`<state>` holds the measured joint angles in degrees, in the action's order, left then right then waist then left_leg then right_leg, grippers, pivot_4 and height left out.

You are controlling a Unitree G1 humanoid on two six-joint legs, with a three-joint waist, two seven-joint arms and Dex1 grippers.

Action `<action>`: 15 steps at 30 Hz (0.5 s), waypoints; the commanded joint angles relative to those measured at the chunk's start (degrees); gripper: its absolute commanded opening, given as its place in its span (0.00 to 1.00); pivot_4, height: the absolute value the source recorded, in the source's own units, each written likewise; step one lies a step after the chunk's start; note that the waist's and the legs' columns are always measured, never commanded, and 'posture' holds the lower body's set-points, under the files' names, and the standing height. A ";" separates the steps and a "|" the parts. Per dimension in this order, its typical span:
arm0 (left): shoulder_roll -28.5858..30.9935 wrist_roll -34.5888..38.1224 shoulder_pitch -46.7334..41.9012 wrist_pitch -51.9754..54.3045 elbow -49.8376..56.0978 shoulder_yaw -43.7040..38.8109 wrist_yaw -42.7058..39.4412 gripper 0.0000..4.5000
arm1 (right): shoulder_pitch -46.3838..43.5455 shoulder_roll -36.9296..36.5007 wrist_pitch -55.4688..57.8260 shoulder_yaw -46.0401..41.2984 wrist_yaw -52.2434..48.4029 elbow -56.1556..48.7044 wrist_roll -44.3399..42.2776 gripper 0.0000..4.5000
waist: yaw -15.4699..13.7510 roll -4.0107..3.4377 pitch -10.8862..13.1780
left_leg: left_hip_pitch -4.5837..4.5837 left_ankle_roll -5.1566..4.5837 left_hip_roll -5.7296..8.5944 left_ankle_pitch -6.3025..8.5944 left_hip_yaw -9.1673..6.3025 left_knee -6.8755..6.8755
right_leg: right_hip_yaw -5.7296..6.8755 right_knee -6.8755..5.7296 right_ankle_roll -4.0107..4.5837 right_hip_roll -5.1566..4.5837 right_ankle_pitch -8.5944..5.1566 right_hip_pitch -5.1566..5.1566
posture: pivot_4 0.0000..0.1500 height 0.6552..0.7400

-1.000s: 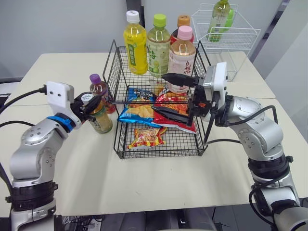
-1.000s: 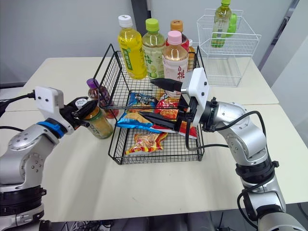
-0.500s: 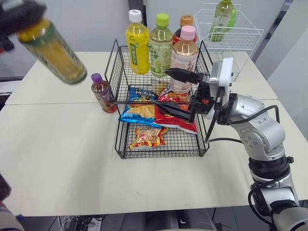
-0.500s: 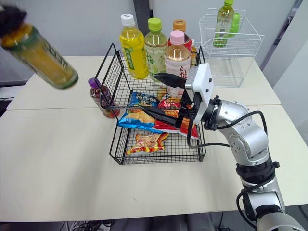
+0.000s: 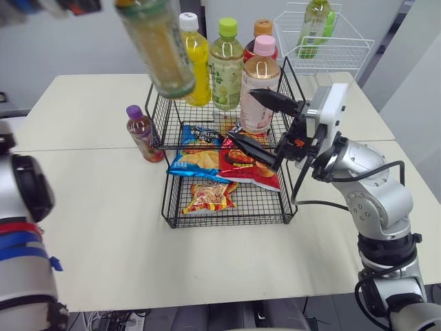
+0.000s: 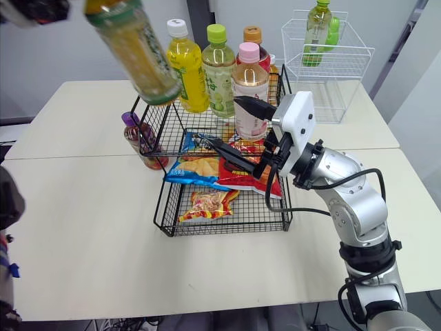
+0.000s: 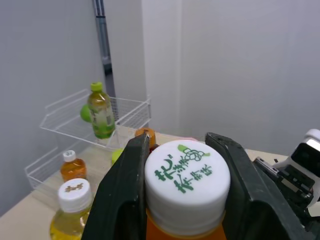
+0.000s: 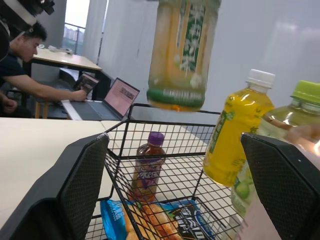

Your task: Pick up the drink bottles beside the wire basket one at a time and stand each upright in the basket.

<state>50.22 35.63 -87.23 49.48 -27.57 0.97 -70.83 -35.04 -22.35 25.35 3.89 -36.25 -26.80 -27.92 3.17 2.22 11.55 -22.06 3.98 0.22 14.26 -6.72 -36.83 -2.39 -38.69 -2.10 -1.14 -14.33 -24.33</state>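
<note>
Beneath the left claw [image 7: 180,150], clamped by its white cap, hangs the green-label tea bottle [image 5: 158,48]. A second ago it stood on the table next to the wire basket [image 5: 227,223]; now it rides high and tilted, seemingly over the basket's left side, though depth is hard to judge. The lift is done, so righting and lowering remain. The right claw [image 5: 241,114] stays spread wide and empty, with snack bags [image 5: 207,196] under it. A purple-capped bottle [image 5: 141,131] waits outside, far below the left claw — likely next.
</note>
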 commanded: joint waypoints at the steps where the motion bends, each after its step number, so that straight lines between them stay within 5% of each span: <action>1: -2.32 -2.11 0.51 -4.72 1.53 -0.41 -1.49 0.30 | 0.52 -0.30 -0.31 -1.53 2.22 -3.86 0.61 1.00 | 0.06 0.00 0.00 | 0.01 0.00 0.01 0.00 0.02 0.00 | -0.02 -0.02 0.00 -0.02 0.00 -0.01 | 1.00 1.00; 9: -12.72 -7.05 4.65 -12.64 0.48 -0.32 2.80 0.30 | 1.75 -1.22 0.74 -2.18 5.89 -6.68 2.06 1.00 | 0.01 -0.01 0.01 | -0.01 -0.01 0.04 0.00 0.06 -0.01 | -0.07 -0.14 0.00 -0.04 0.00 -0.07 | 1.00 1.00; 15: -15.18 -9.44 5.58 -15.84 -2.49 -0.81 2.60 0.30 | 2.49 -2.00 1.98 -2.45 7.32 -8.54 1.82 1.00 | 0.22 -0.02 0.01 | 0.00 -0.01 0.08 0.00 0.08 -0.02 | -0.10 -0.16 0.01 -0.08 0.01 -0.08 | 1.00 1.00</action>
<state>34.87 26.33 -80.68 36.03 -30.38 2.33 -68.15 -32.35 -23.96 27.10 3.04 -29.73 -32.52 -25.92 3.40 2.21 11.56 -22.05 3.97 0.29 14.26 -6.64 -36.85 -2.48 -38.85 -2.10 -1.21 -14.32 -24.41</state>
